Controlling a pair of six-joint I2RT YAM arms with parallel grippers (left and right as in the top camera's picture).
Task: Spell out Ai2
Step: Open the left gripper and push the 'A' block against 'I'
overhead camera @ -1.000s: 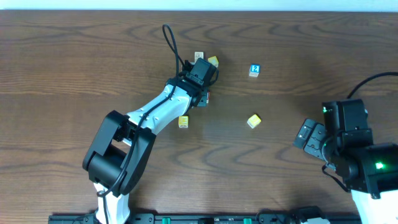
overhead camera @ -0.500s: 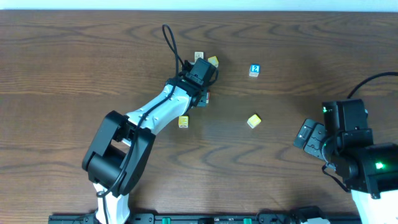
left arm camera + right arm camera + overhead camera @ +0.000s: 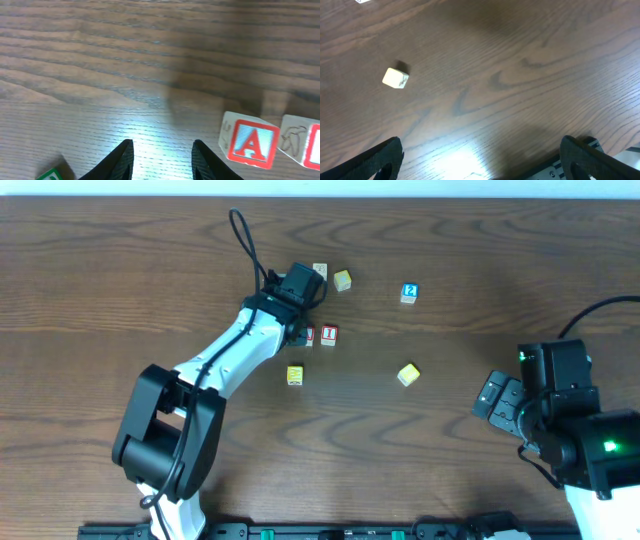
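Note:
The "A" cube point(image 3: 308, 335) and the "I" cube point(image 3: 328, 334), white faces with red borders, stand side by side on the table. The blue "2" cube point(image 3: 409, 293) sits apart to the upper right. My left gripper point(image 3: 297, 332) is open and empty just left of the "A" cube. In the left wrist view the gripper point(image 3: 162, 161) holds nothing, the "A" cube point(image 3: 249, 146) is to its right, and the "I" cube point(image 3: 306, 146) is cut off by the edge. My right gripper point(image 3: 495, 400) is wide open and empty over bare table, as the right wrist view point(image 3: 482, 160) also shows.
Yellow cubes lie at the top point(image 3: 343, 279), the middle right point(image 3: 407, 373) and below the "A" point(image 3: 295, 375). A pale cube point(image 3: 320, 270) sits by the left wrist. The right wrist view shows one pale yellow cube point(image 3: 396, 78). A green-marked cube corner point(image 3: 50, 175) shows lower left.
My left arm has swung to the left, off the spot it was covering. The "A" and "I" cubes now show side by side. The right arm has not moved.

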